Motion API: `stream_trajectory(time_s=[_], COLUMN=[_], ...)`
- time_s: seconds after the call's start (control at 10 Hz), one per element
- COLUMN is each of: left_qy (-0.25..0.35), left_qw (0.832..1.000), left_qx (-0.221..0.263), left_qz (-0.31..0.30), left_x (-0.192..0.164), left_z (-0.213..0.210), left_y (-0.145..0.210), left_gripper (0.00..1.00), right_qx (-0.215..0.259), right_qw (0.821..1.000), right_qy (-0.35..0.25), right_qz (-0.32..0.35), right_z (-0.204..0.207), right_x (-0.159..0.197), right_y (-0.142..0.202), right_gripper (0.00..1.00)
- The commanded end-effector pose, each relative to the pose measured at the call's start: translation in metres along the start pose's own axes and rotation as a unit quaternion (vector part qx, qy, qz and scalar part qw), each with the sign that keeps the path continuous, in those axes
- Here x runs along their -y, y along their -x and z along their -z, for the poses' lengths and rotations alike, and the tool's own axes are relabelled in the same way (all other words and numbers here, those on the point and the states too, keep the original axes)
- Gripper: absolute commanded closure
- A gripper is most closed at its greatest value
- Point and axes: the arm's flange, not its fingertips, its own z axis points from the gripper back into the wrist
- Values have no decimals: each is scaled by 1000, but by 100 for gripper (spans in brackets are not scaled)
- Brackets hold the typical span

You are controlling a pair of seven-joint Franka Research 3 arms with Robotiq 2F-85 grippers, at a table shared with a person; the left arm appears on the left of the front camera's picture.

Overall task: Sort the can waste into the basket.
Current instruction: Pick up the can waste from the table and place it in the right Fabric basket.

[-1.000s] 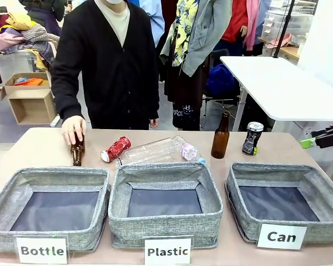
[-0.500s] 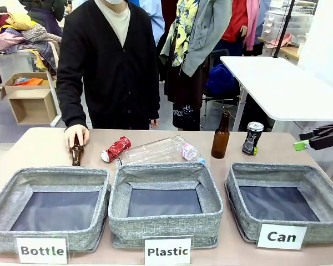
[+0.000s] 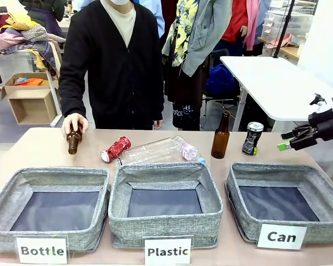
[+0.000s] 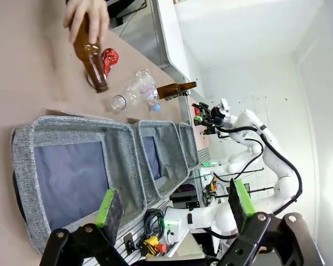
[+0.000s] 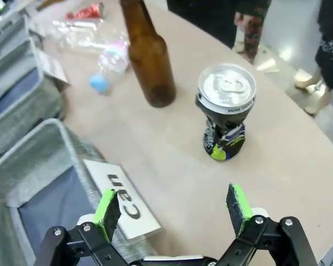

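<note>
The black can (image 3: 252,138) with a silver top stands upright at the table's back right, just behind the "Can" basket (image 3: 277,167). My right gripper (image 3: 291,141) hangs open in the air to the can's right, a little above table height. In the right wrist view the black can (image 5: 226,113) stands beyond my open right gripper (image 5: 173,205), with the basket (image 5: 41,147) at lower left. The crushed red can (image 3: 116,149) lies behind the middle bin. My left gripper (image 4: 175,200) is open and holds nothing, near the "Bottle" bin.
A person's hand holds a brown bottle (image 3: 74,138) tilted off the table at the left. Another brown bottle (image 3: 220,136) stands left of the black can. Two clear plastic bottles (image 3: 155,151) lie beside the red can. The "Plastic" bin (image 3: 165,228) and "Bottle" bin (image 3: 44,176) sit in front.
My right gripper has come down and moved left, closer to the black can. The person's hand has lifted and tilted the left brown bottle.
</note>
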Motion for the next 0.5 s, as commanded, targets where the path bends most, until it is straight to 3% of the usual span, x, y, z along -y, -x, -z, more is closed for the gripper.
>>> stream_trajectory(time_s=[0.0,0.2,0.4], left_qy=[4,0,26], left_qw=[1000,1000,1000], left_qx=[-3,0,-9], left_qz=[12,0,6], left_x=[0,0,24], left_z=[-2,0,-31], left_y=[0,0,21], left_gripper=[0,0,0], right_qx=[11,22,34], right_qw=[1000,999,999], right_qy=[-1,-2,-3], right_qz=[-9,-25,-21], right_z=[21,51,70], right_x=[23,40,49], right_y=[2,3,6], right_gripper=[0,0,0])
